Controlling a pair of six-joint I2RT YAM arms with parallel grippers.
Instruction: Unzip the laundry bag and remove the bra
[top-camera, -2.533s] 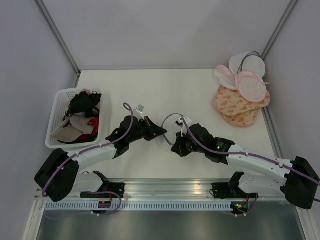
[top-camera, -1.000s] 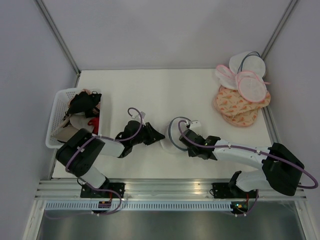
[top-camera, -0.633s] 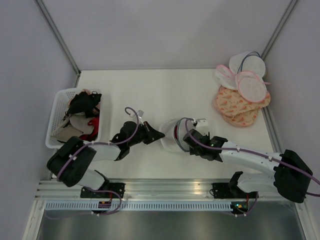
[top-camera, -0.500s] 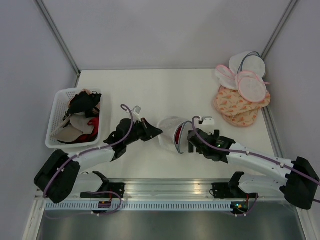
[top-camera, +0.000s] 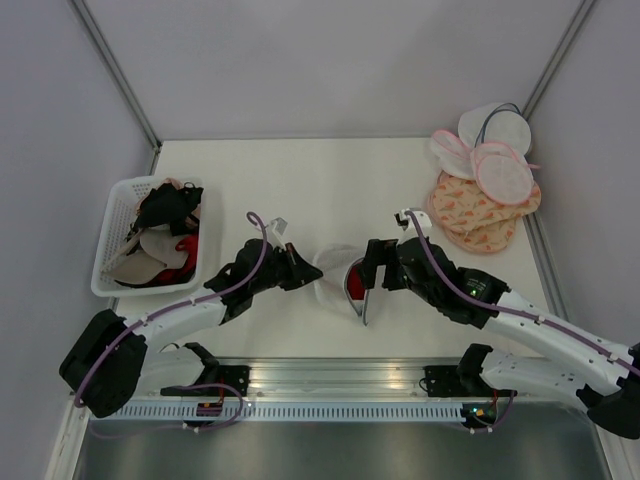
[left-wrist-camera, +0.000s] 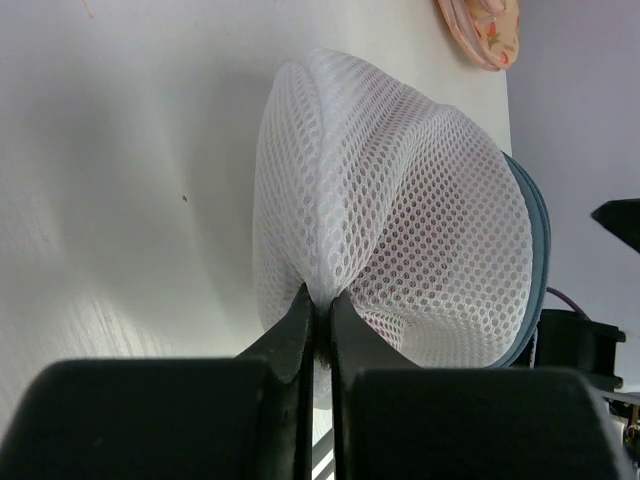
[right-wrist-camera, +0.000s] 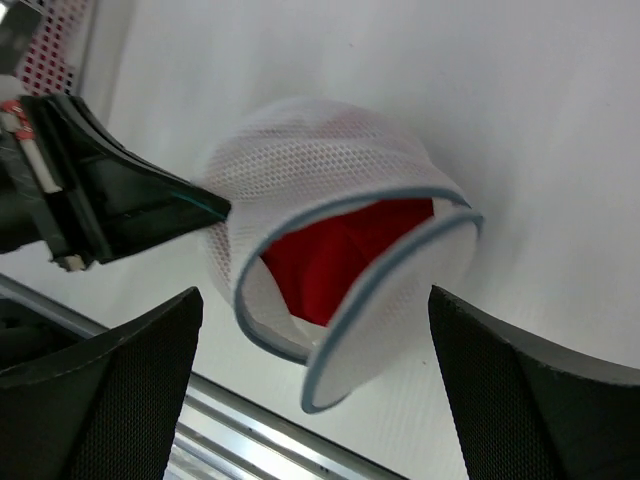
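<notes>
The laundry bag (top-camera: 335, 268) is a white mesh dome lying on its side at the table's near middle. Its grey zipper rim (right-wrist-camera: 340, 215) gapes and the lid flap (right-wrist-camera: 395, 300) hangs open. The red bra (right-wrist-camera: 335, 250) shows inside the bag (right-wrist-camera: 310, 150). My left gripper (top-camera: 311, 272) is shut on a fold of the mesh (left-wrist-camera: 400, 190) at the bag's left side, fingertips pinched together (left-wrist-camera: 320, 303). My right gripper (top-camera: 368, 282) stands open just right of the opening, its fingers (right-wrist-camera: 110, 390) apart at the bag's right end, holding nothing.
A white basket (top-camera: 108, 228) with several bras stands at the left edge. A pile of pink-rimmed and peach patterned bags (top-camera: 485, 185) lies at the back right. A metal rail (top-camera: 330, 378) runs along the near edge.
My right gripper has opened and drawn back to the right from the bag. The lid now hangs open, showing red inside. My left gripper has closed on the mesh and holds it.
</notes>
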